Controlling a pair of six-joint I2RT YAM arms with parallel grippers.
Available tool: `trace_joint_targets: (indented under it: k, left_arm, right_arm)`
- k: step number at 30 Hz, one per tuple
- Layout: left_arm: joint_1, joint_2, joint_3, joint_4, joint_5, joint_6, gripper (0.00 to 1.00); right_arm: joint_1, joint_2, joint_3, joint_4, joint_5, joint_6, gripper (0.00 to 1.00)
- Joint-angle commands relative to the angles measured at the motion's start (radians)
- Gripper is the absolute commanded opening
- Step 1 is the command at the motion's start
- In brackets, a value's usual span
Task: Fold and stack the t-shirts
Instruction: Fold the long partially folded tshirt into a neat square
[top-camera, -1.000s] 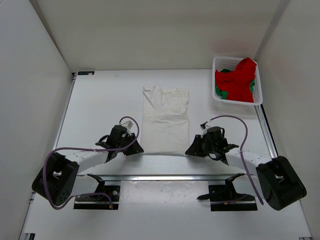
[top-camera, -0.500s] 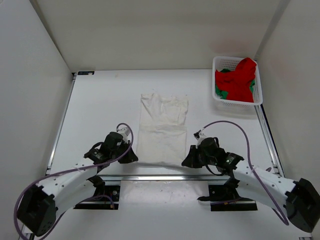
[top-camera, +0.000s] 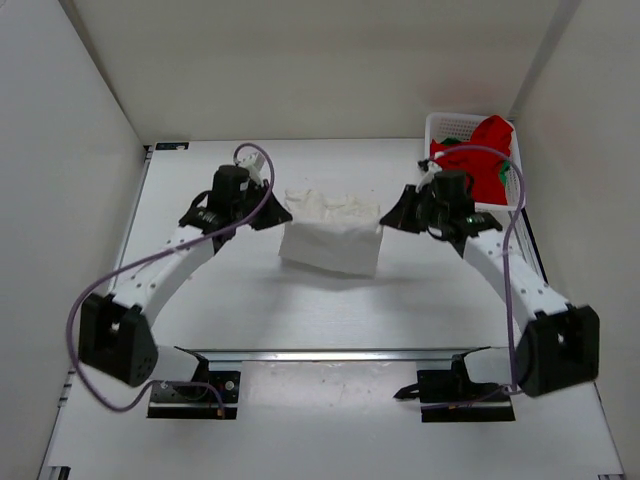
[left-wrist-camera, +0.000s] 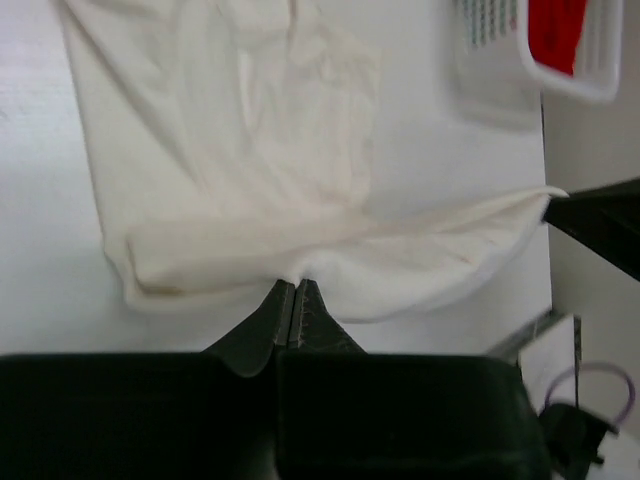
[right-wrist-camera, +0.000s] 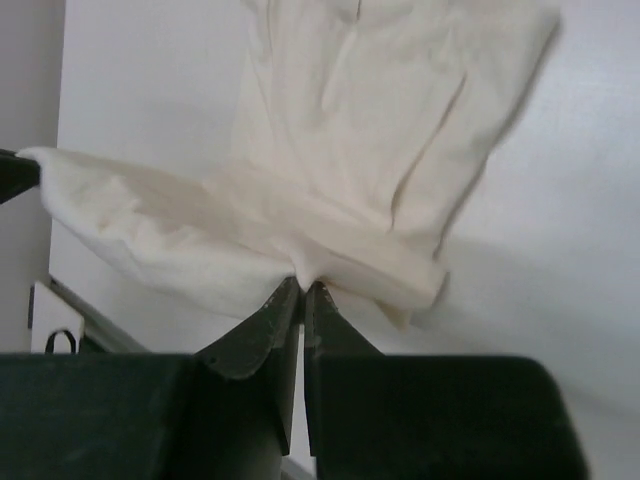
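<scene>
The white t-shirt (top-camera: 330, 240) lies in the middle of the table, its near hem lifted and carried over toward its far end. My left gripper (top-camera: 283, 215) is shut on the hem's left corner and my right gripper (top-camera: 385, 218) on its right corner. In the left wrist view the tips (left-wrist-camera: 296, 285) pinch a fold of white cloth (left-wrist-camera: 250, 150). The right wrist view shows the same pinch (right-wrist-camera: 303, 285) on the cloth (right-wrist-camera: 380, 130). The red t-shirt (top-camera: 483, 160) fills the basket, with a bit of the green t-shirt (top-camera: 506, 172) beside it.
A white mesh basket (top-camera: 450, 125) stands at the table's far right corner, close behind my right wrist, and also shows in the left wrist view (left-wrist-camera: 500, 70). White walls close the table on three sides. A metal rail (top-camera: 330, 355) crosses the near edge.
Both grippers shut on the shirt's near hem, then both arms swung it up and away from the near edge to the far end, doubling the shirt over.
</scene>
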Motion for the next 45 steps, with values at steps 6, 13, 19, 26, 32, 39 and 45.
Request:
trace_joint_targets:
  k: [6,13,19,26,32,39,45]
  left_arm:
    - [0.166,0.585,0.455,-0.001,-0.062,0.011,0.0]
    - [0.211,0.868,0.774,-0.058,-0.011,-0.017,0.28]
    - [0.212,0.798,0.743,0.041,-0.013,-0.063,0.49]
    - [0.11,0.508,0.321,0.251,-0.045,-0.081,0.48]
    - [0.062,0.617,0.16,0.274,-0.02,-0.083,0.45]
    - [0.067,0.54,-0.175,0.437,0.015,-0.119,0.4]
    - [0.067,0.292,-0.448,0.463,0.047,-0.123,0.41]
  right_arm:
    - [-0.115,0.558,0.486,0.043,-0.114,-0.117,0.0]
    - [-0.14,0.866,0.789,-0.05,-0.06,-0.121,0.03]
    - [-0.128,0.847,0.841,-0.102,0.01,-0.135,0.48]
    - [-0.019,0.578,0.408,0.107,0.052,-0.074,0.35]
    - [0.044,0.645,0.287,0.192,-0.026,-0.054,0.08]
    - [0.093,0.584,0.019,0.312,0.024,0.0,0.0]
    - [0.159,0.42,-0.202,0.367,0.046,0.032,0.0]
